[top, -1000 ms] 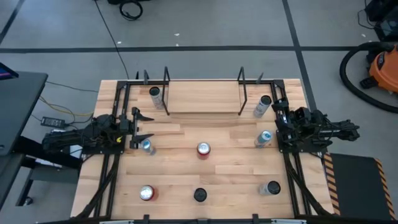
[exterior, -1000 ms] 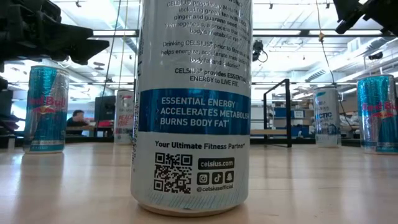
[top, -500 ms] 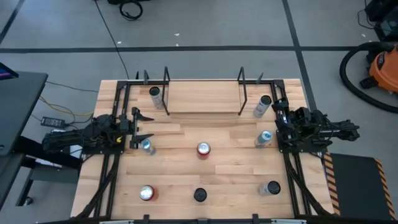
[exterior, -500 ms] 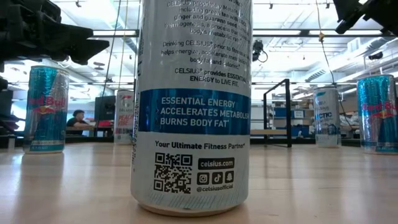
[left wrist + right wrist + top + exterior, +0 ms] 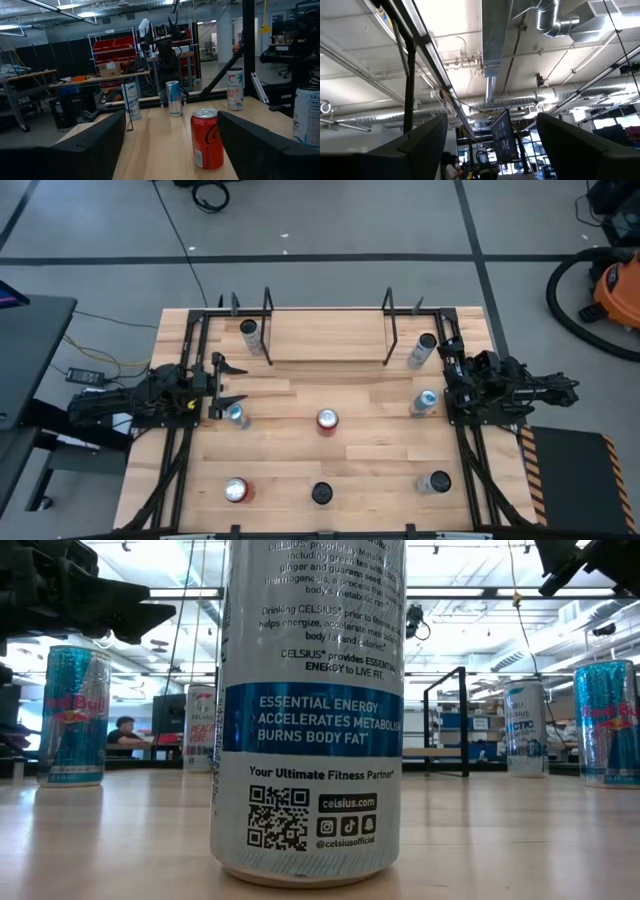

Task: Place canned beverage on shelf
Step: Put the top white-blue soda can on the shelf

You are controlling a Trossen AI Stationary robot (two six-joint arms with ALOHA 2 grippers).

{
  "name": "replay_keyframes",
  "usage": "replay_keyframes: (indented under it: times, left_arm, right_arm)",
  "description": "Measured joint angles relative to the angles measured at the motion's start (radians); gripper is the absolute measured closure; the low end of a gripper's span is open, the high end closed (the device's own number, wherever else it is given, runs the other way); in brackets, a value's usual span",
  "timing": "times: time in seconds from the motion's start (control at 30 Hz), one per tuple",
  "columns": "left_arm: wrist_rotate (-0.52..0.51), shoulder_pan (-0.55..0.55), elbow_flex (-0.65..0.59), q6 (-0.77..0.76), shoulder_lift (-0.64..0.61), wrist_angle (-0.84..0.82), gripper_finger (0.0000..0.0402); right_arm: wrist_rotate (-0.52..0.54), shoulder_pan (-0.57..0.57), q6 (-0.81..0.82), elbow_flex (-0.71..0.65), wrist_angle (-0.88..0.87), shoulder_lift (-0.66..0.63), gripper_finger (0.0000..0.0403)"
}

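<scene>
The shelf [image 5: 328, 335] is a low light-wood platform with black upright rods, at the middle of the table's far edge. Several cans stand upright on the tabletop. Among them are a red can [image 5: 327, 420] at the centre, blue cans [image 5: 236, 414] [image 5: 424, 402] near each arm, and a white can [image 5: 305, 710] close in front of the low camera. My left gripper [image 5: 240, 383] is open at the table's left side, level, facing the red can [image 5: 207, 138] from a distance. My right gripper [image 5: 490, 120] is open at the table's right side [image 5: 447, 375], tilted upward toward the ceiling.
Two more cans [image 5: 249, 337] [image 5: 421, 350] stand beside the shelf's left and right ends. A red can [image 5: 236, 490] and a grey can [image 5: 435, 481] stand near the table's near edge. Bare wood lies between shelf and centre can.
</scene>
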Motion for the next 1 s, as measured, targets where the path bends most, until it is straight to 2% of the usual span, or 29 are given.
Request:
replay_keyframes:
  times: [0.2, 0.6, 0.8, 0.93, 1.0]
  left_arm:
    - [0.0, 0.0, 0.0, 0.0, 0.0, 0.0, 0.0086]
    - [0.0, 0.0, 0.0, 0.0, 0.0, 0.0, 0.0086]
    - [0.0, 0.0, 0.0, 0.0, 0.0, 0.0, 0.0086]
    - [0.0, 0.0, 0.0, 0.0, 0.0, 0.0, 0.0086]
    - [0.0, 0.0, 0.0, 0.0, 0.0, 0.0, 0.0086]
  right_arm:
    - [0.001, 0.0, 0.001, 0.0, 0.015, 0.0, 0.0087]
    - [0.091, 0.0, 0.03, 0.0, -0.025, 0.0, 0.0087]
    - [0.104, 0.0, 0.056, 0.0, -0.101, 0.0, 0.0087]
    - [0.134, 0.0, 0.007, 0.037, -0.131, 0.0, 0.0087]
    - [0.167, 0.0, -0.057, 0.082, -0.208, 0.0, 0.0087]
